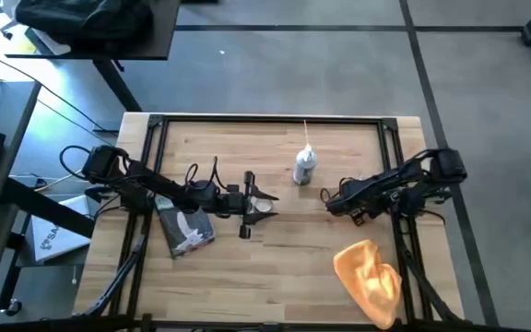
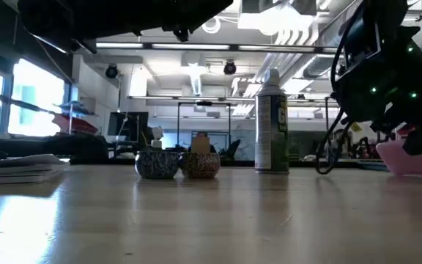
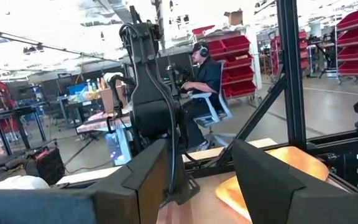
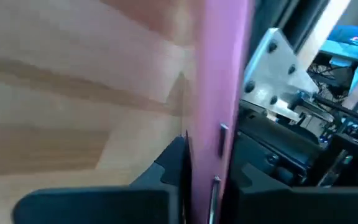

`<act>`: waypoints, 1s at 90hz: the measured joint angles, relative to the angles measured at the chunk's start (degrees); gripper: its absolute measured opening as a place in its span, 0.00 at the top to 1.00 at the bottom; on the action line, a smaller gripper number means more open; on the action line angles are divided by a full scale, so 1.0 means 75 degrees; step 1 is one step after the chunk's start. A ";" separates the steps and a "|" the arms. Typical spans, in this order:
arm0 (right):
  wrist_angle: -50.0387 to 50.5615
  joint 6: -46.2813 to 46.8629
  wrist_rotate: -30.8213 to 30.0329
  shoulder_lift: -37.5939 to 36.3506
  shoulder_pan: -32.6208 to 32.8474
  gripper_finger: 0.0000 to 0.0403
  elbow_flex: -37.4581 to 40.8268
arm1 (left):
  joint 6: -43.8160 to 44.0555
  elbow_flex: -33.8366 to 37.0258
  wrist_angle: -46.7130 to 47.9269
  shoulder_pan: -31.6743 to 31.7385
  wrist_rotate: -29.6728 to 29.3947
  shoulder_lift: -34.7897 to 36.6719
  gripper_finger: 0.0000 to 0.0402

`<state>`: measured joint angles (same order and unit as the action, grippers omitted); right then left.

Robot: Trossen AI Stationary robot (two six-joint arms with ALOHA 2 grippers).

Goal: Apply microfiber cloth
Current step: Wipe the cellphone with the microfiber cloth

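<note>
**A:** What carries everything?

**B:** A wooden desk (image 1: 275, 277) with a dark frame along its edges. The left arm reaches in from the left edge to mid-desk, and the right arm comes in from the right edge.

**A:** And the microfiber cloth?

**B:** The microfiber cloth (image 1: 369, 275) lies crumpled near the front right corner of the desk. It is well apart from both end effectors, and nothing touches it.

**A:** What else is on the desk?

**B:** A grey-and-white packet (image 1: 186, 230) lies flat under the left arm, towards the left edge. A spray can (image 1: 304, 167) stands upright nearer the back edge, between the two arms. In the low view, two small patterned tins (image 2: 179, 163) sit side by side, left of the can.

**A:** How is the left end effector?

**B:** The left end effector (image 1: 258, 205) hangs over the middle of the desk. Its fingers (image 3: 146, 177) are spread, with nothing between them.

**A:** And the right one?

**B:** The right end effector (image 1: 332, 199) is to the right of the can, a little nearer the front. Its wrist view shows the fingers (image 4: 174, 163) pressed against a pink strip (image 4: 219, 74). I can't tell what that strip is.
</note>
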<state>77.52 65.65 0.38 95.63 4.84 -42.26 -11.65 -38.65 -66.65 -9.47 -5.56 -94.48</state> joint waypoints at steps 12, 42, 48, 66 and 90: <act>-0.0049 -0.0260 0.0237 0.0221 0.0002 0.79 0.0000 | 0.0002 0.0000 0.0000 0.0000 0.0000 0.0000 0.59; -0.0175 -0.0419 0.0566 0.0245 0.0003 0.65 -0.0013 | -0.0001 0.0000 0.0001 0.0000 0.0003 0.0000 0.59; -0.0175 -0.0420 0.0582 0.0242 0.0006 0.63 -0.0015 | 0.0002 0.0000 0.0000 0.0000 0.0003 0.0000 0.59; 0.0126 -0.0495 0.0575 0.0242 0.0009 0.61 -0.0241 | -0.0002 0.0000 0.0008 0.0000 0.0003 0.0000 0.59; 0.0328 -0.0959 0.0140 0.0240 0.0008 0.57 -0.0647 | 0.0065 0.0001 0.0125 0.0000 0.0000 -0.0003 0.59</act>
<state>79.98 58.46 1.43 97.43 4.90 -47.11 -11.17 -38.65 -65.71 -9.47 -5.56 -94.50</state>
